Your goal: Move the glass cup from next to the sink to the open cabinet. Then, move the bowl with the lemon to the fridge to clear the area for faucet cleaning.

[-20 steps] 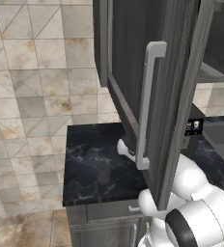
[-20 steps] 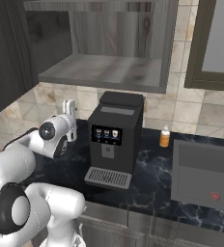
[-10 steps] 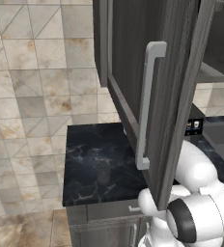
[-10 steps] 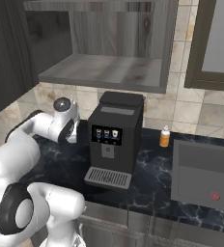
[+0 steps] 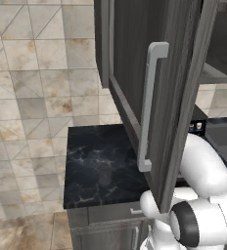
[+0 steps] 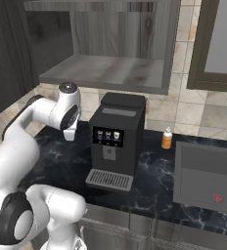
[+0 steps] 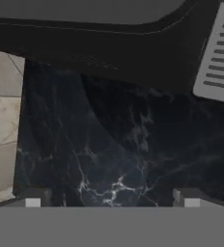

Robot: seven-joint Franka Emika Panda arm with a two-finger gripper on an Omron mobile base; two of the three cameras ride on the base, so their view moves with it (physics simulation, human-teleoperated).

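Moved: since a second ago the arm's wrist is seen raised and swung away from the wall toward the coffee machine (image 6: 114, 141) in the right base view; the base cameras are unchanged.
Surface: black marble-veined counter (image 5: 103, 171), bare at its left end; beige stone-tile wall (image 5: 37, 97) behind and to the left.
Room: wood-look floor is glimpsed at the lower left of the left base view; a framed panel (image 6: 218, 44) is set on the wall above the sink.
Cabinet: the open cabinet (image 6: 105, 53) is mounted above the counter's left part, dark grey-brown wood grain; its door (image 5: 169, 88) is swung out, with one pale grey bar handle (image 5: 148, 105); a bare shelf is seen inside.
Sink: the sink (image 6: 206, 178), one dark grey basin sunk at the counter's right end, red mark on its floor.
Counted: one coffee machine with one slotted drip tray (image 7: 217, 55); one small orange bottle (image 6: 167, 138) at the back edge, between machine and sink.
Gripper: gripper (image 7: 109, 198) pointed down over bare counter, fingertips (image 7: 33, 198) spread wide, nothing between them.
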